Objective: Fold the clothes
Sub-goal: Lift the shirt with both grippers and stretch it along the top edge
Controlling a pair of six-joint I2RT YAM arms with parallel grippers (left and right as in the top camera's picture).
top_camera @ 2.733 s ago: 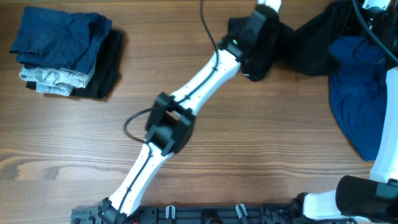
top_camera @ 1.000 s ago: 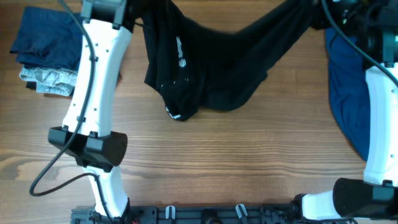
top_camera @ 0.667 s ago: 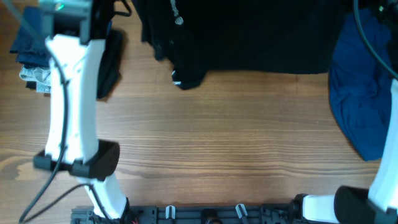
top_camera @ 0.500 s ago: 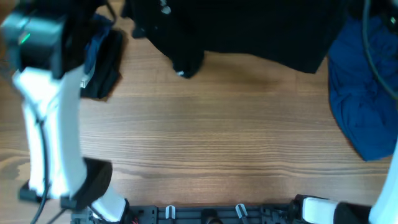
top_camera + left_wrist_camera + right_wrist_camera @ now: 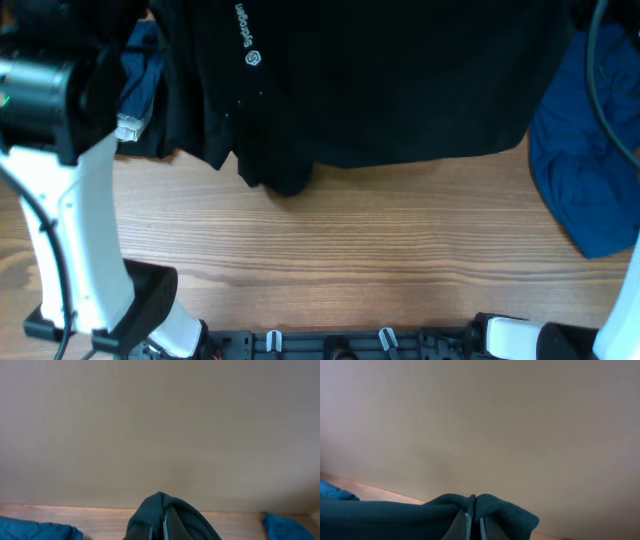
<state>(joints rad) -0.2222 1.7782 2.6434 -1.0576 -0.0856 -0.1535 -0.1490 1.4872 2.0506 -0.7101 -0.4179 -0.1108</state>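
A large black shirt [image 5: 380, 90] with white logo lettering [image 5: 243, 22] hangs spread wide across the top of the overhead view, its lower edge above the wooden table [image 5: 380, 260]. My left gripper [image 5: 158, 527] is shut on a bunched fold of this shirt [image 5: 149, 510]. My right gripper [image 5: 473, 524] is shut on another fold of it [image 5: 395, 515]. Both grippers are hidden in the overhead view, where only the left arm [image 5: 80, 230] and part of the right arm show. A royal-blue garment [image 5: 585, 170] lies crumpled at the right edge.
A stack of folded clothes [image 5: 140, 75] sits at the back left, partly hidden behind the shirt and the left arm. The arms' mounting rail [image 5: 330, 345] runs along the front edge. A black cable [image 5: 598, 70] hangs at the right.
The black shirt has been raised and spread wider, now filling the top of the overhead view, and its hem has come toward the front. The left arm has swung to the left.
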